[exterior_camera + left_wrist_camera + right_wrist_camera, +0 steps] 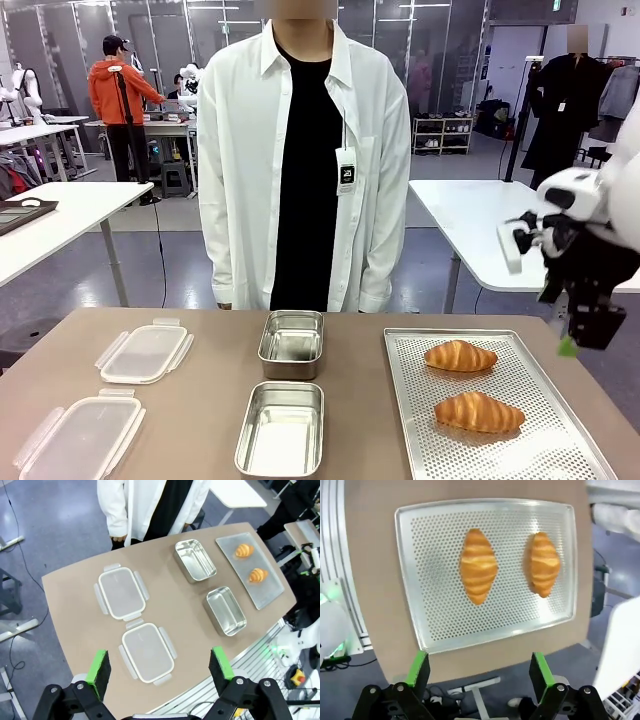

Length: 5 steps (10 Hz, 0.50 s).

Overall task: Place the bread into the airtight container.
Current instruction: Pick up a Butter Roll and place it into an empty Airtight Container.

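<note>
Two golden croissants, the bread, lie on a perforated metal tray (540, 455): one farther off (460, 355), one nearer (479, 412). Two empty steel airtight containers (291, 344) (281, 428) stand in a row at the table's middle. My right gripper (580, 345) hangs open above the table's right edge, beside the tray. In its wrist view the right gripper (479, 672) looks down on both croissants (478, 565) (542, 563), with nothing between its fingers. High over the table, my left gripper (160, 667) is open and empty, looking down on the containers (195, 560) (226, 610) and the croissants (244, 550) (258, 574).
Two clear plastic lids with snap flaps (145, 353) (80, 438) lie on the table's left half, also seen as lids (121, 593) (147, 652). A person in a white shirt (300, 160) stands at the far edge, arms down. Bare tabletop lies between lids and containers.
</note>
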Available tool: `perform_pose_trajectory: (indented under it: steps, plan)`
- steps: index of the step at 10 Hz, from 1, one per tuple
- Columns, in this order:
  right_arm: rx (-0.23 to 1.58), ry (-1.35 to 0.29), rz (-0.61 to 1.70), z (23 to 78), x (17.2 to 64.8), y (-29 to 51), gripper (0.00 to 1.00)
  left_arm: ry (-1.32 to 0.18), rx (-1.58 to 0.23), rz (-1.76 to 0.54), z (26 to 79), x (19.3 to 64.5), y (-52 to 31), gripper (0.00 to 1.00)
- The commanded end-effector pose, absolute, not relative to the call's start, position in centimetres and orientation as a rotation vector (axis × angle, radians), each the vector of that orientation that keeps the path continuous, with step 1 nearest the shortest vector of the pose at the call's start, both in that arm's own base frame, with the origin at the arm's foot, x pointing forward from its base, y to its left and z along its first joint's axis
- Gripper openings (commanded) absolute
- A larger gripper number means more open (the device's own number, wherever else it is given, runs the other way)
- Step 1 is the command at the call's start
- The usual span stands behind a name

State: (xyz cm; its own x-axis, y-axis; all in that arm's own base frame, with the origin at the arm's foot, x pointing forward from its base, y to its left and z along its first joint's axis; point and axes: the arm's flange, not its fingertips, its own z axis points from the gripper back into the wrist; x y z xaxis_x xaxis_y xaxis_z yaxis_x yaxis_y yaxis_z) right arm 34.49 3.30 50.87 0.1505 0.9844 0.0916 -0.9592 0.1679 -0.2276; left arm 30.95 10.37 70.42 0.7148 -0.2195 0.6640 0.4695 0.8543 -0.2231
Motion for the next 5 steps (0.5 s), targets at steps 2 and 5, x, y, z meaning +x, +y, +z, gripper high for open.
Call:
perform_pose_trajectory:
  steps: [2,5]
  plan:
    - [-0.056,-0.215,1.418,45.1,36.7,2.9,1.00,-0.677,-0.399,-0.410,70.5,30.9,10.3,1.00]
    - [-0.042,-0.208,1.405,41.8,37.8,2.8,1.00,-0.677,-0.399,-0.410,70.5,30.9,10.3,1.00]
